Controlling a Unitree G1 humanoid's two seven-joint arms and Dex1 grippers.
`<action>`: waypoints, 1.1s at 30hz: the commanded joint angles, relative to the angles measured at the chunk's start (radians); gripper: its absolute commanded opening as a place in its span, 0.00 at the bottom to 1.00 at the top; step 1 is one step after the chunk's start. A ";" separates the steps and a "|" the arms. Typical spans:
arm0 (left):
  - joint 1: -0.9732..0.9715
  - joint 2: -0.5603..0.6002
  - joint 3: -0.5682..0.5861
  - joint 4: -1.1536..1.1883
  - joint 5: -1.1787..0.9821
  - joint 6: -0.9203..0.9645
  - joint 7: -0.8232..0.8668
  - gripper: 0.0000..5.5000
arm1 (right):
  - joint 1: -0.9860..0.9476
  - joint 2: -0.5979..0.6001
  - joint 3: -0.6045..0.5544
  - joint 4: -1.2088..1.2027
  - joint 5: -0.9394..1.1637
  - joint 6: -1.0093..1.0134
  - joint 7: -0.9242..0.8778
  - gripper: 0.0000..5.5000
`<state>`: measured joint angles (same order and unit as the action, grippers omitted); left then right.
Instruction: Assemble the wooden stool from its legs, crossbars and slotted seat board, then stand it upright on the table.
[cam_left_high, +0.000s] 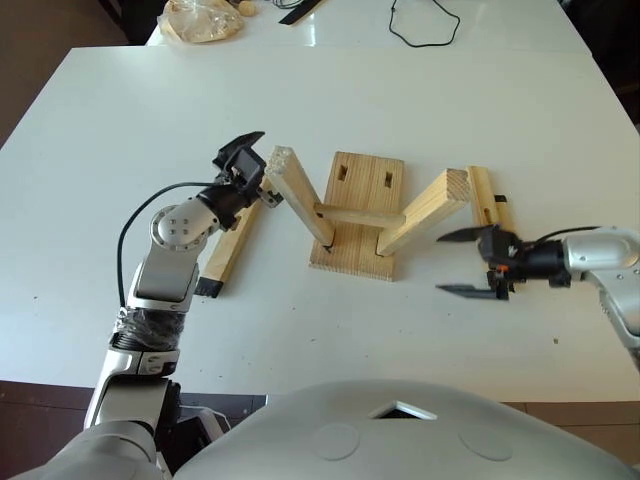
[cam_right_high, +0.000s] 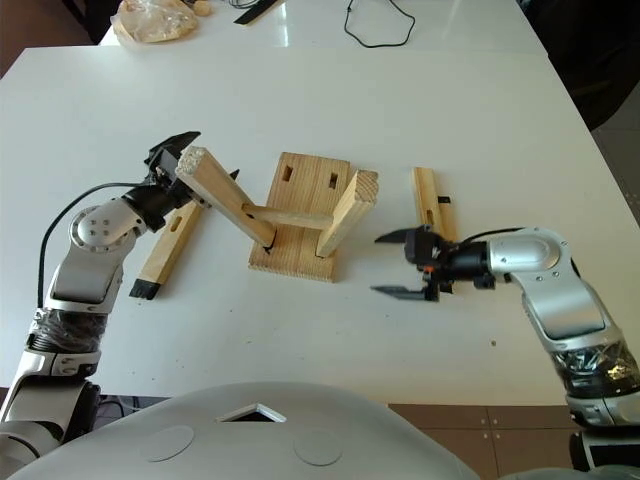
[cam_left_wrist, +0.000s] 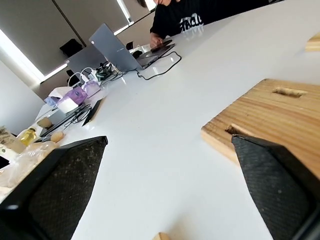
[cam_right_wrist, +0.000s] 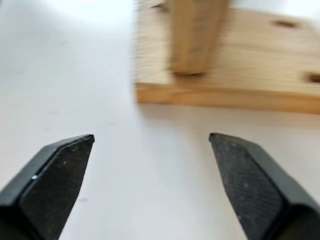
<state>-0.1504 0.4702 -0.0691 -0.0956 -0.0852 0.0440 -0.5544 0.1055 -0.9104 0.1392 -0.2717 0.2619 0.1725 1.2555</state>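
Note:
The slotted seat board (cam_left_high: 368, 176) lies flat at mid-table. Two legs stand tilted in it, the left leg (cam_left_high: 297, 193) and the right leg (cam_left_high: 428, 212), joined by a crossbar (cam_left_high: 358, 215). A loose leg (cam_left_high: 232, 240) lies to the board's left, and another wooden piece (cam_left_high: 487, 198) lies to its right. My left gripper (cam_left_high: 243, 163) is open beside the top of the left leg, with nothing between its fingers (cam_left_wrist: 60, 185). My right gripper (cam_left_high: 440, 263) is open low over the table, just right of the board's near corner (cam_right_wrist: 150, 92), facing the right leg (cam_right_wrist: 195, 35).
A plastic bag (cam_left_high: 200, 18) and a black cable (cam_left_high: 425, 25) lie at the table's far edge. The left wrist view shows a laptop (cam_left_wrist: 112, 47) and small items far off. Bare table (cam_left_high: 330, 330) stretches from the board to the near edge.

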 joint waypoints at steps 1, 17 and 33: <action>-0.015 -0.076 -0.085 -0.087 -0.022 -0.003 -0.022 0.84 | 0.019 0.008 0.075 -0.042 -0.036 0.026 -0.008 0.77; 0.162 -0.163 -0.260 -0.285 -0.019 0.246 0.032 0.84 | -0.177 0.067 0.116 0.213 -0.121 0.036 -0.085 0.77; 0.045 -0.103 -0.359 -0.256 0.038 0.411 -0.045 0.84 | -0.438 0.265 0.156 0.573 -0.239 -0.097 -0.195 0.77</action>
<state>-0.0971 0.3438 -0.4264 -0.3235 -0.0414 0.4341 -0.5714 -0.3215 -0.6562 0.2931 0.2770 0.0521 0.0861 1.0833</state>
